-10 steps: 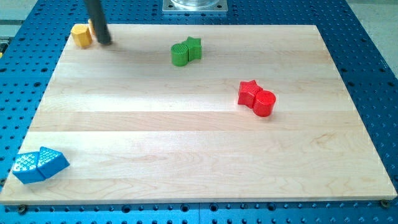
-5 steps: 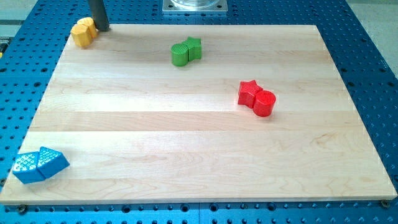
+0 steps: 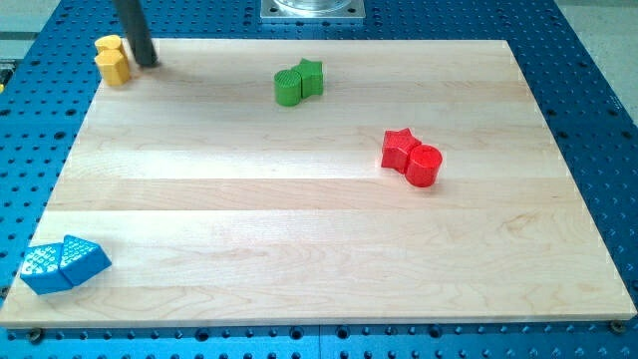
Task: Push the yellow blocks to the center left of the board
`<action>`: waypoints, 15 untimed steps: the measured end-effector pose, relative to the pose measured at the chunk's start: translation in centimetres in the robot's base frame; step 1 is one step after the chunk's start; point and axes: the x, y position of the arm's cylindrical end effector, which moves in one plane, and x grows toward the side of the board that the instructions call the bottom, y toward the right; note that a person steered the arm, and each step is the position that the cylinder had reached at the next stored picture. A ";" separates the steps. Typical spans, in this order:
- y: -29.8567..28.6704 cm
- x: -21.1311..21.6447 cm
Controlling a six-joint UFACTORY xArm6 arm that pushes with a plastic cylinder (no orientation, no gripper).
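Trouble looks likely at the board's (image 3: 299, 199) top-left corner, where the yellow blocks (image 3: 113, 59) sit at the very edge, perhaps partly off the wood. My tip (image 3: 146, 63) is a bare rod holding nothing; it stands touching or just beside them on the view's right. A push leftward from this side would shove them off. The green blocks (image 3: 298, 82), red blocks (image 3: 411, 157) and blue blocks (image 3: 63, 264) lie well apart.

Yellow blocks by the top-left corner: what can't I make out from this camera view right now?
- yellow blocks: too small to tell whether they overhang the board edge.
- my tip: whether it touches them is unclear.
- Rod: upper part cut off by the view's top.
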 end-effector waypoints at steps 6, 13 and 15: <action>-4.6 7.0; -0.3 6.2; -1.7 14.1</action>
